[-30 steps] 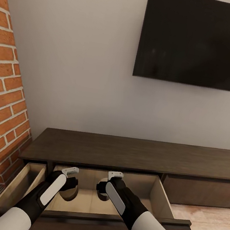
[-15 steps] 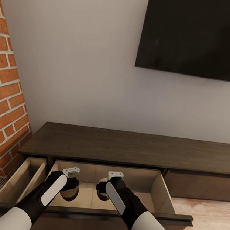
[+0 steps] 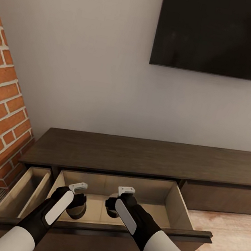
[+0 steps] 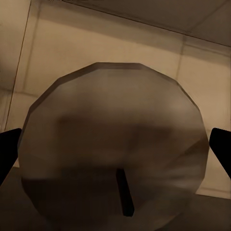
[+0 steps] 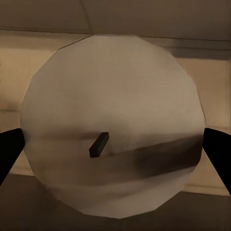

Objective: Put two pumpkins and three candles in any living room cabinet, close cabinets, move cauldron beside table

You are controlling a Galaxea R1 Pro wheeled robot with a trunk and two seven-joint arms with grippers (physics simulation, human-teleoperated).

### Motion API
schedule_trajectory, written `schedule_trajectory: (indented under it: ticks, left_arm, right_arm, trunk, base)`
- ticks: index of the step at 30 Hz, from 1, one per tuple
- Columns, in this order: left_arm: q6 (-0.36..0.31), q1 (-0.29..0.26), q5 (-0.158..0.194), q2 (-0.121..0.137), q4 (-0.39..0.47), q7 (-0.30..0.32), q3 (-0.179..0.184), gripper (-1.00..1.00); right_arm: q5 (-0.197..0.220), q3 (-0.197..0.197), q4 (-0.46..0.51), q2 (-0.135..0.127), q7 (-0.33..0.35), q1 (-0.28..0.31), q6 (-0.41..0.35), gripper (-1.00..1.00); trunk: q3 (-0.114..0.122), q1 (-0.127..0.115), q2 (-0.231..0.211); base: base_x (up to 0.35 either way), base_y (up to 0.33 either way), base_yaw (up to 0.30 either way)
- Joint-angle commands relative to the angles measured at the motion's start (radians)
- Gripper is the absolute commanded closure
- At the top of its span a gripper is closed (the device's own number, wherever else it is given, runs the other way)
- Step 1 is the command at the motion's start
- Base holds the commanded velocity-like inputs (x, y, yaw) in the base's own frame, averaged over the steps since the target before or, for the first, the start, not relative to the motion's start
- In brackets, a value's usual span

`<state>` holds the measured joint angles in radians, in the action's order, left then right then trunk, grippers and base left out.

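Currently both arms reach into the cabinet's [image 3: 136, 160] open middle drawer [image 3: 169, 202]. Left gripper [image 3: 76, 207] holds a round candle [image 4: 115, 154], black wick visible, fingers [image 4: 8, 149] against its sides. Right gripper [image 3: 112, 210] likewise clamps a paler candle [image 5: 115, 125]. Both candles hang above the drawer floor.

The cabinet [image 3: 144, 159] has its wide drawer [image 3: 177, 207] pulled out and open from above, and both arms reach into it. Each wrist view shows a candle [image 4: 115, 149] between the claw's fingers [image 5: 10, 149], blocking the way forward.
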<state>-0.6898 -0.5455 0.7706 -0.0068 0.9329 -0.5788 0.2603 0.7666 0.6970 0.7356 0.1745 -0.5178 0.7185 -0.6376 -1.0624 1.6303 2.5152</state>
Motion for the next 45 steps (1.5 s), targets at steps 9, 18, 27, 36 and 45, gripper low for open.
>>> schedule_trajectory:
  ticks: [9, 18, 27, 36, 45]
  left_arm:
    - [0.000, -0.001, 0.009, 0.001, 0.001, -0.010, 0.002, 1.00]
    - [0.031, -0.001, 0.007, 0.001, -0.005, -0.010, 0.002, 1.00]
    - [0.048, -0.001, 0.008, 0.001, -0.004, -0.010, 0.002, 1.00]
    - [0.049, -0.001, 0.008, 0.001, 0.000, -0.010, 0.002, 1.00]
    - [0.049, -0.001, 0.007, 0.001, -0.004, -0.010, 0.002, 1.00]
  right_arm:
    - [0.007, 0.003, -0.001, 0.000, -0.007, 0.001, 0.028, 1.00]
    - [0.005, 0.067, -0.001, 0.000, -0.007, 0.001, 0.071, 1.00]
    - [0.007, 0.098, -0.082, 0.000, -0.004, 0.001, 0.121, 1.00]
    - [0.006, 0.098, -0.091, 0.000, -0.003, 0.001, 0.124, 1.00]
    - [0.008, 0.098, -0.090, 0.000, -0.003, 0.001, 0.124, -1.00]
  trunk:
    - [-0.001, 0.000, 0.000]
    - [-0.001, 0.000, 0.000]
    - [-0.001, 0.000, 0.000]
    - [-0.009, 0.001, 0.001]
    - [-0.016, 0.002, 0.001]
  base:
    - [0.000, 0.000, 0.000]
    - [0.000, 0.000, 0.000]
    - [0.000, 0.000, 0.000]
    - [0.000, 0.000, 0.000]
    - [0.000, 0.000, 0.000]
